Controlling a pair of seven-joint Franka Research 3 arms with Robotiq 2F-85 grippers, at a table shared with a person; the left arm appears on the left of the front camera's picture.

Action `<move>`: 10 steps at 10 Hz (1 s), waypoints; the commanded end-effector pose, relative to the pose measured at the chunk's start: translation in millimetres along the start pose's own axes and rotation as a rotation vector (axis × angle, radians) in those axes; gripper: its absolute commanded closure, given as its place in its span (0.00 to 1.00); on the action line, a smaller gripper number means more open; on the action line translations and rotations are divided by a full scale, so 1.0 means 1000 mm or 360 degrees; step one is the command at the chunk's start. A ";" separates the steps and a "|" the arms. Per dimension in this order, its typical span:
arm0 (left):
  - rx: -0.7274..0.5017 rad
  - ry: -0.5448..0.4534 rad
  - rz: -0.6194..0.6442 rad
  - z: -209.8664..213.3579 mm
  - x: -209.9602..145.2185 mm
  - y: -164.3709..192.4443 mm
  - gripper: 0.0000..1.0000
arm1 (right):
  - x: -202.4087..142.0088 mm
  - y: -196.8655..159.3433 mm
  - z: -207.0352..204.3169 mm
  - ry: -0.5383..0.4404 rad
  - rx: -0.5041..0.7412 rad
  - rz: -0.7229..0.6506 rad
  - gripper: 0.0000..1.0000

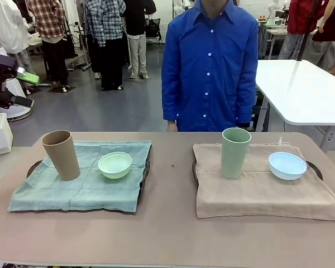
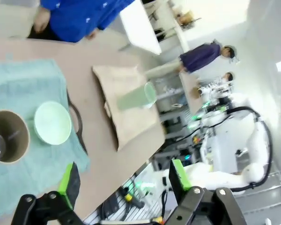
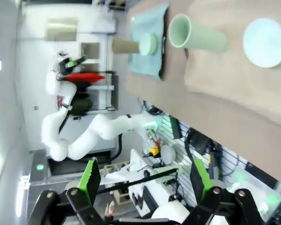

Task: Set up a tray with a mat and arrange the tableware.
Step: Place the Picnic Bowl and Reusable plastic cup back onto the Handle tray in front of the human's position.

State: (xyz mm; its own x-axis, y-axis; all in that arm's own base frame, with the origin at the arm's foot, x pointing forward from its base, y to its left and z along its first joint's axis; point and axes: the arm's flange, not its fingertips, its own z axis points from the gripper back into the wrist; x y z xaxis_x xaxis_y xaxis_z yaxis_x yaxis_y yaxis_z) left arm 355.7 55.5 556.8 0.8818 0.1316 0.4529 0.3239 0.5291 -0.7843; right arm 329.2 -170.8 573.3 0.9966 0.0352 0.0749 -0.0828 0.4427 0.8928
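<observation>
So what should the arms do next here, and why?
Probably nothing more than hold back: both settings look finished. The tan cup and mint bowl sit on the teal mat, the green cup and blue bowl on the beige mat. The left gripper and right gripper are open, holding nothing, off the table.

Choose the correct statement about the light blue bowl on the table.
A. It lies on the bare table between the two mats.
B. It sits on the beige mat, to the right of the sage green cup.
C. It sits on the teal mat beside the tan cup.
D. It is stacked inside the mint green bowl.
B: in the front view the light blue bowl rests on the beige mat, apart from the sage green cup on its left.
</observation>
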 end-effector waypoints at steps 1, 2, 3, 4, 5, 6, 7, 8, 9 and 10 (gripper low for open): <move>-0.0235 -0.0090 -0.0011 -0.005 -0.013 0.012 0.00 | -0.002 -0.014 -0.001 0.0152 0.0127 0.0064 0.00; -0.0289 -0.0071 0.0041 -0.009 -0.015 0.013 0.00 | -0.005 -0.017 -0.002 0.0197 0.0166 0.0088 0.00; -0.0286 -0.0023 0.0124 -0.019 -0.015 0.013 0.00 | -0.009 -0.022 -0.007 0.0250 0.0170 0.0094 0.00; -0.0299 0.0077 0.0213 -0.025 -0.014 0.018 0.00 | -0.013 -0.027 -0.011 0.0298 0.0151 0.0081 0.00; -0.0300 0.0207 0.0369 -0.028 -0.014 0.021 0.00 | -0.016 -0.032 -0.014 0.0320 0.0127 0.0071 0.00; -0.0277 0.0289 0.0429 -0.023 -0.015 0.021 0.00 | -0.017 -0.035 -0.015 0.0329 0.0099 0.0052 0.00; -0.0228 0.0363 0.0490 -0.017 -0.021 0.017 0.00 | -0.020 -0.035 -0.015 0.0341 0.0079 0.0051 0.00; -0.0229 0.0413 0.0537 -0.011 -0.024 0.012 0.00 | -0.022 -0.036 -0.014 0.0349 0.0063 0.0050 0.00; -0.0196 0.0408 0.0536 -0.009 -0.028 0.002 0.00 | -0.023 -0.037 -0.013 0.0391 0.0048 0.0082 0.00; -0.0206 0.0418 0.0483 -0.010 -0.025 -0.001 0.00 | -0.017 -0.033 -0.014 0.0330 0.0084 0.0014 0.00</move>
State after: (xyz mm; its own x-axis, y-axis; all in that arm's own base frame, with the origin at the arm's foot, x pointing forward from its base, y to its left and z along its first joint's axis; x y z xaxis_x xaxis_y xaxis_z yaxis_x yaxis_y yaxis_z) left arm 338.8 44.5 532.1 0.9963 0.0534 0.0680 0.0435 0.3707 -0.9277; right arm 313.5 -173.8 535.1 0.9715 0.2367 -0.0072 -0.0921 0.4057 0.9094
